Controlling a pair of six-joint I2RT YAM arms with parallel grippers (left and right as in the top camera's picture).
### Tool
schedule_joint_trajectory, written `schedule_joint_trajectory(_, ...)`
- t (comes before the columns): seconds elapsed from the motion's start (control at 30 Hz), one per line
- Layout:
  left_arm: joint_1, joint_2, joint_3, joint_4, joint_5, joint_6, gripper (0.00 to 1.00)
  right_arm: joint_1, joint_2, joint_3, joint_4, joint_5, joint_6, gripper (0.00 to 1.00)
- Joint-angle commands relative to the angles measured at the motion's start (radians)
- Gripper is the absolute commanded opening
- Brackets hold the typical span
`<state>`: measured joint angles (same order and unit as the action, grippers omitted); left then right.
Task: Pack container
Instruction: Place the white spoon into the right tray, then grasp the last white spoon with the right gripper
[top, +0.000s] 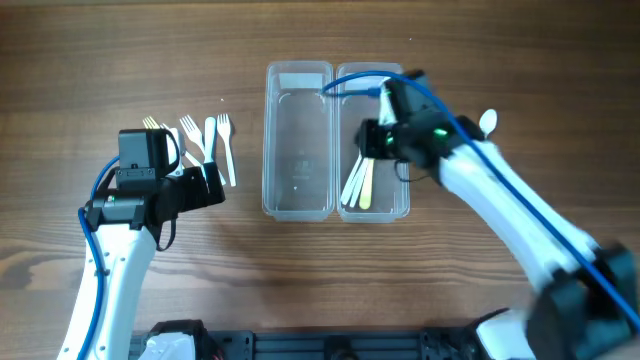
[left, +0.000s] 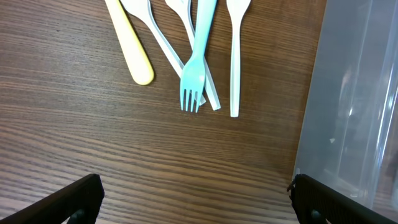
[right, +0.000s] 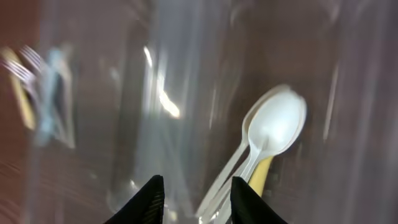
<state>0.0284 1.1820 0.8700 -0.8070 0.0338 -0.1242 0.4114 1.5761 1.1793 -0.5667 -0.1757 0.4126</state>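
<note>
Lying fanned on counter (top: 60, 60), far left: pastel forks (left: 194, 81), just beyond left fingers (left: 74, 199), which are spread wide, gripping nothing. Clear left container (top: 298, 150) stands beside them, touching right container (top: 402, 200). Right container holds spoons (right: 273, 127); right fingers (right: 149, 199) released, hovering over it, spoon handles running between the tips; contact unclear. Lone spoon (top: 487, 122) on counter, far right.

There were two clear containers (top: 297, 150). Five forks (left: 193, 79) were counted, one blue, one yellow and three white. At least three spoons (right: 277, 124) showed, two white and one yellow.
</note>
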Motion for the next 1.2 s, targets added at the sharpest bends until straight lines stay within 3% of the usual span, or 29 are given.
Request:
schedule_joint_trajectory(0.0,0.003,0.004,0.022,0.002,-0.005,0.016,1.00,-0.064,-0.211,0.047,-0.005,0.204,-0.037,0.43)
schedule_joint_trajectory(0.13,0.003,0.004,0.022,0.002,-0.005,0.016,1.00,-0.186,-0.291,0.045,-0.077,0.378,-0.134,0.54)
schedule_joint_trajectory(0.2,0.003,0.004,0.022,0.002,-0.005,0.016,1.00,-0.260,-0.274,0.031,-0.109,0.401,-0.161,0.54)
schedule_joint_trajectory(0.5,0.003,0.004,0.022,0.002,-0.005,0.016,1.00,-0.513,0.080,-0.016,-0.120,0.297,-0.177,0.54)
schedule_joint_trajectory(0.9,0.003,0.004,0.022,0.002,-0.005,0.016,1.00,-0.550,0.318,-0.016,0.031,0.189,-0.206,0.53)
schedule_joint_trajectory(1.17,0.003,0.004,0.022,0.002,-0.005,0.016,1.00,-0.550,0.366,-0.016,0.073,0.197,-0.212,0.44)
